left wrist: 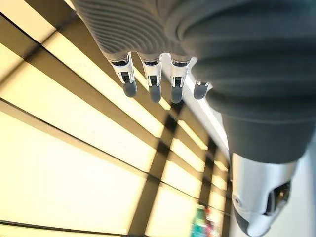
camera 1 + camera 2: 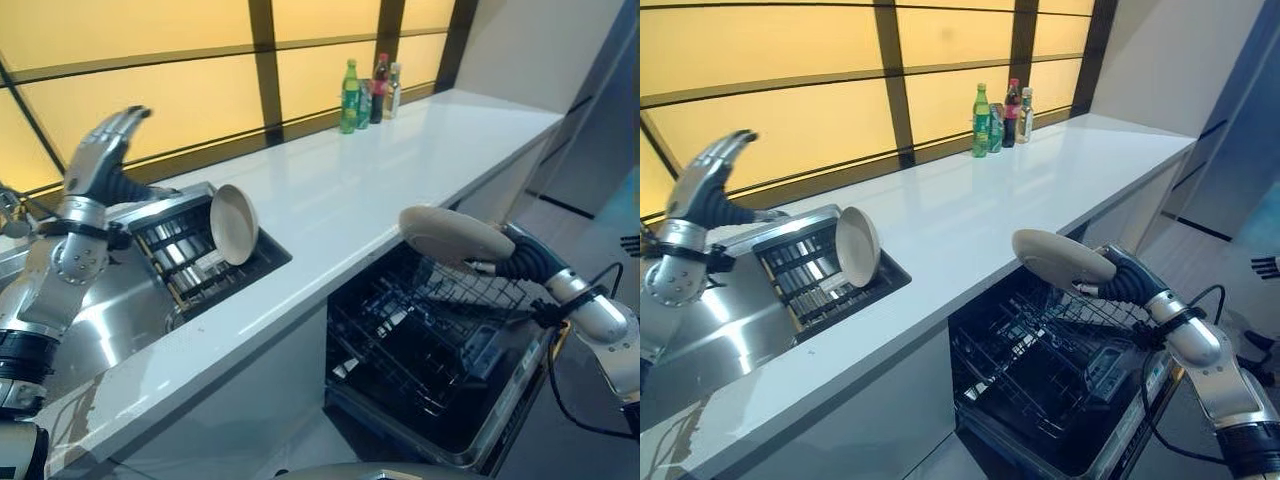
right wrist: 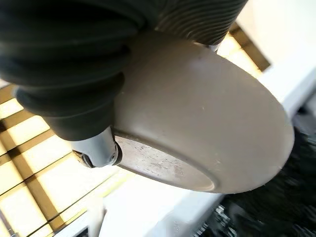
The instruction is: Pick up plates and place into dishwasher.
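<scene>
From the left eye, the right hand (image 2: 505, 250) holds a beige plate (image 2: 452, 236) nearly flat above the open dishwasher (image 2: 440, 370), over the wire rack (image 2: 440, 320) pulled out below the front edge of the white counter (image 2: 380, 190). A second plate (image 2: 233, 223) stands on edge in the drying rack (image 2: 195, 255) sunk into the counter's left part, beside the steel sink (image 2: 120, 320). The left hand (image 2: 105, 150) is raised above the sink with relaxed, spread fingers, holding nothing. Several bottles (image 2: 368, 93) stand at the counter's far edge by the window.

From the right eye, the same layout shows: the held plate (image 2: 1060, 258) hangs clear of the dishwasher rack (image 2: 1040, 340).

At the left wrist, the fingers (image 1: 153, 81) hang straight and loose against the window bars.

At the right wrist, the plate (image 3: 207, 123) lies against the hand; the thumb (image 3: 101, 150) presses its rim, so the hand grips it.
</scene>
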You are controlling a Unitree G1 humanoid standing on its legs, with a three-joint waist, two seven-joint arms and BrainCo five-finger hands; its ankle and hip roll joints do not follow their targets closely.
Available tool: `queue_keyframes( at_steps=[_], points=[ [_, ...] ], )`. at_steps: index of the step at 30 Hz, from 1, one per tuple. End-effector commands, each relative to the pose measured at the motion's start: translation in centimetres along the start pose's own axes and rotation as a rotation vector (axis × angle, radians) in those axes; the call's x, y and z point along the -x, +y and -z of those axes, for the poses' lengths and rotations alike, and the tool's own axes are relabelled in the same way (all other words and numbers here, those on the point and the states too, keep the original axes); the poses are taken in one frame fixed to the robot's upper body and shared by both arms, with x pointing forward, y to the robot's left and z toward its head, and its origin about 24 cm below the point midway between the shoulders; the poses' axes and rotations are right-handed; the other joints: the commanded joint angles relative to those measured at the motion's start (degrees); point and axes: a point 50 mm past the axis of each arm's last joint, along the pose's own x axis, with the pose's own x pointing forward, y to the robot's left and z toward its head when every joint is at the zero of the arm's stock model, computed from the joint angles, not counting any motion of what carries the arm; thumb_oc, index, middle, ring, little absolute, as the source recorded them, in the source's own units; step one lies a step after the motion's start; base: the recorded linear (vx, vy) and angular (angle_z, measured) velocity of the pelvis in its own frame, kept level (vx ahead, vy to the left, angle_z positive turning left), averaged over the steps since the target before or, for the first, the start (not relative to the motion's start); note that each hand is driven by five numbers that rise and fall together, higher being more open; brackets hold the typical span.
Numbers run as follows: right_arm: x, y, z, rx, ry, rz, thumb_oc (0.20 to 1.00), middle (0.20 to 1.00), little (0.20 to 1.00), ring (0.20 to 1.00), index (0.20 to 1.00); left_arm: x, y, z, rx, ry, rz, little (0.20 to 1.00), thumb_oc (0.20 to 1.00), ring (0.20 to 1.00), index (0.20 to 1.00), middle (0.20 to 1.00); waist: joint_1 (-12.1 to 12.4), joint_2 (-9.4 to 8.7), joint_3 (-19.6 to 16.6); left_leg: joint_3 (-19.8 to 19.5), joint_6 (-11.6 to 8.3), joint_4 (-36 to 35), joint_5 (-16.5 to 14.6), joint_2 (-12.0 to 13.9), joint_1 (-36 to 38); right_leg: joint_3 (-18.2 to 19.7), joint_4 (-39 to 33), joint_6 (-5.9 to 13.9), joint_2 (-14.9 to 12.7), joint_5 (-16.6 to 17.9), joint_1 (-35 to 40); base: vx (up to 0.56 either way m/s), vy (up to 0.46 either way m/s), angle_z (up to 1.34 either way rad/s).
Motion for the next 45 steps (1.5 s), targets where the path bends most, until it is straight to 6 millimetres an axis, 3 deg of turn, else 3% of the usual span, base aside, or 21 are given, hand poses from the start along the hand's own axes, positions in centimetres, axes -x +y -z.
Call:
queue_keyframes(
  at_steps=[1, 5, 10, 21, 25, 30, 39, 40, 41, 45],
  points=[
    [-0.6, -2.6, -0.7, -0.022, -0.016, 0.015, 0.200, 0.200, 0.200, 0.200, 0.200, -0.8, 3.7, 1.8, -0.056, 0.065, -0.142, 1.000, 1.000, 1.000, 1.000, 1.000, -0.33, 1.10, 1.94, 4.25, 1.11, 0.65, -12.44, -4.30, 5.39, 1.59, 0.87, 4.47, 0.62, -5.02, -0.41, 0.01, 0.011, -0.09],
    [-0.7, -0.5, 1.8, -0.061, 0.127, -0.078, 0.200, 0.200, 0.200, 0.200, 0.200, -1.2, 3.5, 2.2, -0.044, 0.104, -0.151, 1.000, 1.000, 1.000, 1.000, 1.000, -0.24, 1.17, 2.44, 4.52, 0.99, 0.65, -12.27, -4.32, 5.24, 1.19, 0.73, 4.64, 0.39, -4.81, -0.51, 0.01, 0.002, -0.08],
    [-1.5, 1.8, 3.4, -0.120, 0.206, -0.140, 0.200, 0.200, 0.200, 0.200, 0.200, -1.7, 2.8, 1.4, -0.036, 0.078, -0.144, 1.000, 1.000, 1.000, 1.000, 1.000, 0.75, 1.11, 3.20, 4.19, 0.98, 0.65, -12.13, -4.50, 4.96, 0.67, 0.68, 4.59, 0.25, -4.72, -0.62, 0.01, -0.003, -0.02],
    [-6.2, 7.3, 5.7, -0.279, 0.399, -0.283, 0.200, 0.200, 0.200, 0.200, 0.200, -4.9, 2.0, -3.0, 0.018, -0.042, -0.135, 1.000, 1.000, 1.000, 1.000, 1.000, 4.90, 2.01, 4.63, 1.68, 0.64, 0.65, -11.60, -4.87, 3.78, -1.43, 0.54, 4.15, -0.40, -4.82, -0.61, 0.00, 0.002, 0.03],
    [-7.0, 8.5, 6.2, -0.299, 0.460, -0.317, 0.200, 0.200, 0.200, 0.200, 0.200, -5.8, 2.1, -4.7, 0.037, -0.092, -0.138, 1.000, 1.000, 1.000, 1.000, 1.000, 6.12, 2.39, 5.06, 0.69, 0.68, 0.65, -11.31, -5.08, 3.33, -1.84, 0.54, 3.86, -0.54, -4.89, -0.62, -0.01, 0.007, 0.12],
    [-6.6, 9.7, 7.9, -0.310, 0.605, -0.364, 0.200, 0.200, 0.200, 0.200, 0.200, -6.6, 2.5, -6.4, 0.088, -0.136, -0.163, 1.000, 1.000, 1.000, 1.000, 1.000, 7.45, 3.09, 5.78, -0.08, 0.47, 0.65, -10.73, -5.23, 2.51, -2.54, 0.54, 3.59, -0.77, -4.77, -0.93, -0.03, 0.018, 0.08],
    [-4.0, 11.7, 10.5, -0.363, 0.850, -0.403, 0.200, 0.200, 0.200, 0.200, 0.200, -7.2, 2.7, -9.1, 0.132, -0.205, -0.151, 1.000, 1.000, 1.000, 1.000, 1.000, 8.85, 4.13, 6.80, -1.12, 0.20, 0.65, -10.26, -5.28, 2.30, -3.49, 0.54, 3.06, -1.13, -4.77, -0.61, 0.00, 0.007, 0.06],
    [-3.8, 11.8, 10.6, -0.372, 0.866, -0.392, 0.533, 0.533, 0.533, 0.533, 0.533, -7.2, 2.6, -9.2, 0.119, -0.207, -0.138, 1.000, 1.000, 1.000, 1.000, 1.000, 8.86, 4.20, 6.83, -1.14, 0.18, 0.65, -10.26, -5.32, 2.34, -3.55, 0.54, 3.03, -1.15, -4.80, -0.55, 0.05, 0.007, -0.01],
    [-3.4, 12.1, 10.9, -0.393, 0.884, -0.360, 1.000, 1.000, 1.000, 1.000, 1.000, -7.2, 2.4, -9.4, 0.095, -0.216, -0.111, 1.000, 1.000, 1.000, 1.000, 1.000, 8.88, 4.35, 6.85, -1.28, 0.16, 0.65, -10.27, -5.38, 2.43, -3.60, 0.58, 3.00, -1.21, -4.78, -0.50, 0.04, 0.007, 0.00],
    [-3.7, 11.5, 10.7, -0.430, 0.826, -0.263, 1.000, 1.000, 1.000, 1.000, 1.000, -7.1, 2.3, -9.2, 0.025, -0.217, -0.071, 1.000, 1.000, 1.000, 1.000, 1.000, 8.37, 4.67, 7.18, -1.47, 0.16, 0.65, -10.19, -5.49, 2.49, -3.22, 0.68, 3.00, -1.16, -4.68, -0.54, 0.03, 0.017, 0.00]
  ],
)
